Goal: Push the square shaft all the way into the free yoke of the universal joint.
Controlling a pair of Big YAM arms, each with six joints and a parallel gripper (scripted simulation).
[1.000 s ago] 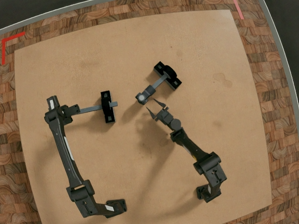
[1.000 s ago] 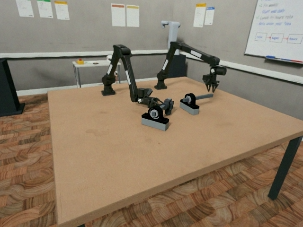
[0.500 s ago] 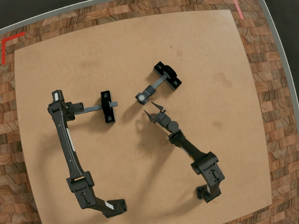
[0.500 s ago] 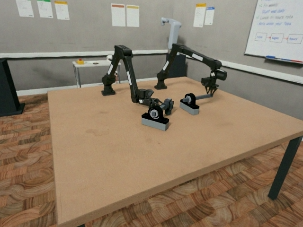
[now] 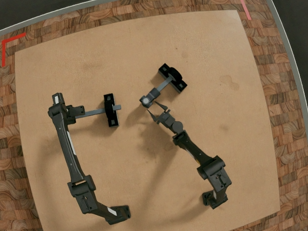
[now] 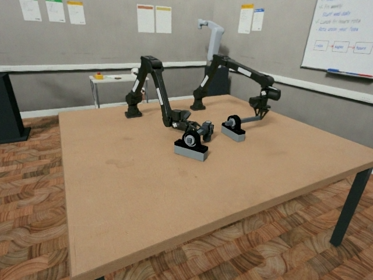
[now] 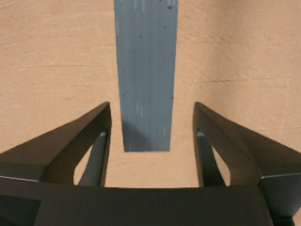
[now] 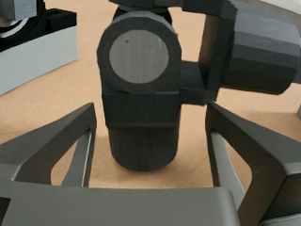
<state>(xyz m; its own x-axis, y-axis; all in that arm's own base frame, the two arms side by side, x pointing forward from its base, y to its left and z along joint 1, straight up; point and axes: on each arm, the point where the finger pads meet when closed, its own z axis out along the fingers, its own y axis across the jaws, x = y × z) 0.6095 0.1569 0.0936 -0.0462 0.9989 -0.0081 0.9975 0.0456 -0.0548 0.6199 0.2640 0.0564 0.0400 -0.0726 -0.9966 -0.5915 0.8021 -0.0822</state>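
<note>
The grey square shaft (image 5: 96,112) lies through a black bearing block (image 5: 111,113), its tip (image 5: 119,107) pointing at the universal joint (image 5: 148,98) with a gap between them. The joint's own shaft runs into a second block (image 5: 173,77). My left gripper (image 5: 80,113) is open and straddles the shaft's far end; in the left wrist view the shaft (image 7: 147,56) ends between the fingers with small gaps at both sides. My right gripper (image 5: 151,106) is open, its fingers on either side of the joint's free end (image 8: 145,88) without touching.
In the exterior view the joint's block (image 6: 191,147) stands nearer the front and the shaft's block (image 6: 233,128) behind it to the right. The shaft's tip and block also show at the upper left of the right wrist view (image 8: 19,7).
</note>
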